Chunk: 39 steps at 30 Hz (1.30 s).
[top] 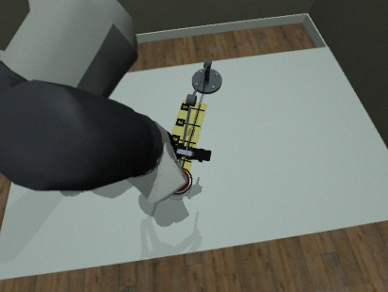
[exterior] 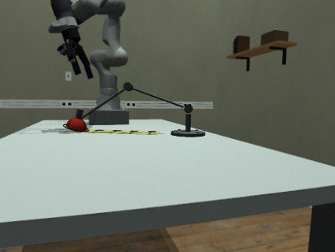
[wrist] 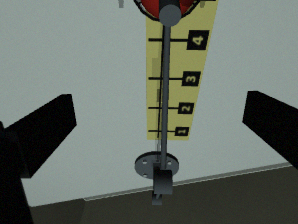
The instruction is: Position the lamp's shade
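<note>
- Clearly, the lamp's foot (top: pixel 214 86) (exterior: pixel 188 133) (wrist: pixel 145 165) stands flat on the bench (top: pixel 282 141) (exterior: pixel 183 175) (wrist: pixel 90 50), and a short upright post (exterior: pixel 188 122) rises from it.
- From the foot's post, one thin rod (exterior: pixel 158 97) slopes up to the elbow joint (top: pixel 191 99) (exterior: pixel 128 86) (wrist: pixel 163 181), which is the highest part of the lamp.
- Past the elbow, a second rod (top: pixel 186 127) (exterior: pixel 103 102) (wrist: pixel 165 90) slopes down, away from the foot, to the red shade (top: pixel 185 185) (exterior: pixel 76 124) (wrist: pixel 146 5).
- The shade is well apart from the foot, beyond the mark 4 (wrist: pixel 198 40), at the far end of the yellow strip (top: pixel 200 118) (exterior: pixel 142 132) (wrist: pixel 177 57); its rim is low, close to the bench, and whether it touches is hard to tell.
- The strip runs out from near the foot, its marks counting upward from 1 (wrist: pixel 182 131) at the end nearest the foot.
- High above the bench, on the shade's side of the foot, hangs the gripper (top: pixel 192 154) (exterior: pixel 84 76) (wrist: pixel 159 108), tilted, its jaws spread wide and released, with nothing between them and the lamp well apart below.
- Behind the foot, a wall shelf (exterior: pixel 264 49) carries two brown objects.
</note>
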Each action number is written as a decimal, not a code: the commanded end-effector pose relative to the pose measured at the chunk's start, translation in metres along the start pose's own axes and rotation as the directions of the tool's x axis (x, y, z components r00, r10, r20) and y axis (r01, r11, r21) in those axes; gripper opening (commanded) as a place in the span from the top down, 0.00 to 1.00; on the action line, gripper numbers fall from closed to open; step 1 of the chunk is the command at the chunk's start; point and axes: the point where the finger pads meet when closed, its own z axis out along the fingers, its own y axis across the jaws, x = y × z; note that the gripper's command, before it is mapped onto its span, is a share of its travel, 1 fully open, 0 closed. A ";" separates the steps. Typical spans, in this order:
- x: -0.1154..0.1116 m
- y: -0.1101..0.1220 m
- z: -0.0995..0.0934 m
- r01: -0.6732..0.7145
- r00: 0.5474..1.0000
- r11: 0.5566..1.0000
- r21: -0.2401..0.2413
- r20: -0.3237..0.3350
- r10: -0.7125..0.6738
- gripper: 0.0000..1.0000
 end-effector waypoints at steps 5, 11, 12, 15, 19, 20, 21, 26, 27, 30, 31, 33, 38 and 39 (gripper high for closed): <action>0.000 0.000 0.000 0.000 1.000 1.000 -0.001 0.001 0.000 0.00; 0.000 0.000 0.000 0.000 1.000 1.000 -0.001 0.000 0.000 0.00; 0.000 0.000 0.000 0.000 1.000 1.000 -0.001 0.000 0.000 0.00; 0.000 0.000 0.000 0.000 1.000 1.000 0.000 0.000 0.000 0.00; 0.000 0.000 0.000 0.000 1.000 1.000 0.000 0.000 0.000 0.00; 0.000 0.000 0.000 0.000 1.000 1.000 0.000 0.000 0.000 0.00; 0.000 0.000 0.000 0.000 1.000 1.000 0.000 0.000 0.000 0.00; -0.004 0.000 -0.012 0.000 1.000 1.000 0.000 0.000 0.000 0.00; -0.005 -0.001 -0.014 0.000 1.000 1.000 0.000 0.000 0.000 0.00; -0.008 -0.001 -0.023 0.000 1.000 1.000 0.000 0.000 0.000 0.00; -0.009 -0.001 -0.026 0.000 1.000 1.000 0.000 0.000 0.000 0.00; -0.011 -0.001 -0.032 0.000 1.000 1.000 0.000 0.000 0.000 0.00; -0.016 -0.002 -0.043 0.000 1.000 1.000 0.000 0.000 0.000 0.00; -0.016 -0.002 -0.043 0.000 1.000 1.000 0.000 0.000 0.000 0.00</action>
